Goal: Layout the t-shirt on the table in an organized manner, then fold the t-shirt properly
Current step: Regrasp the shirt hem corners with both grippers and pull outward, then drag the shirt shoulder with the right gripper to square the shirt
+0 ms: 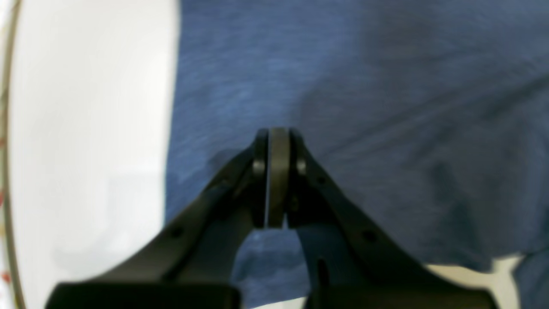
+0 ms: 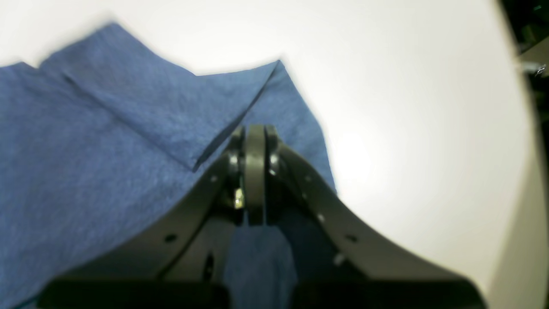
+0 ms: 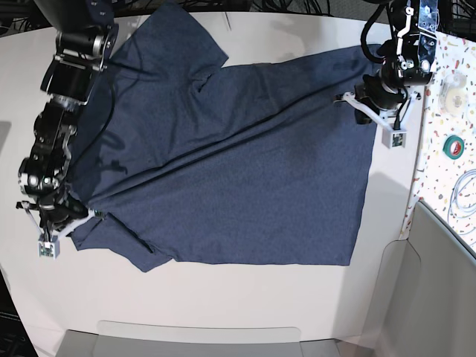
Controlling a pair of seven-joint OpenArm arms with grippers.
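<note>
The dark blue t-shirt (image 3: 223, 163) lies spread across the white table (image 3: 223, 305), with long creases running diagonally between my two grippers. My left gripper (image 3: 357, 101) is at the shirt's far right edge, shut and empty above the cloth. In the left wrist view its jaws (image 1: 278, 134) are pressed together over the blue t-shirt (image 1: 386, 86), with bare table (image 1: 85, 128) to the left. My right gripper (image 3: 80, 216) is at the near left corner by a sleeve. Its jaws (image 2: 255, 128) are shut and empty above the t-shirt (image 2: 85, 150), beside white table (image 2: 407, 107).
A speckled strip along the right edge carries a green tape roll (image 3: 454, 146), a white round object (image 3: 451, 93) and cables (image 3: 461, 193). A grey panel (image 3: 439, 282) stands at the near right. A sleeve (image 3: 182, 33) reaches the table's far edge.
</note>
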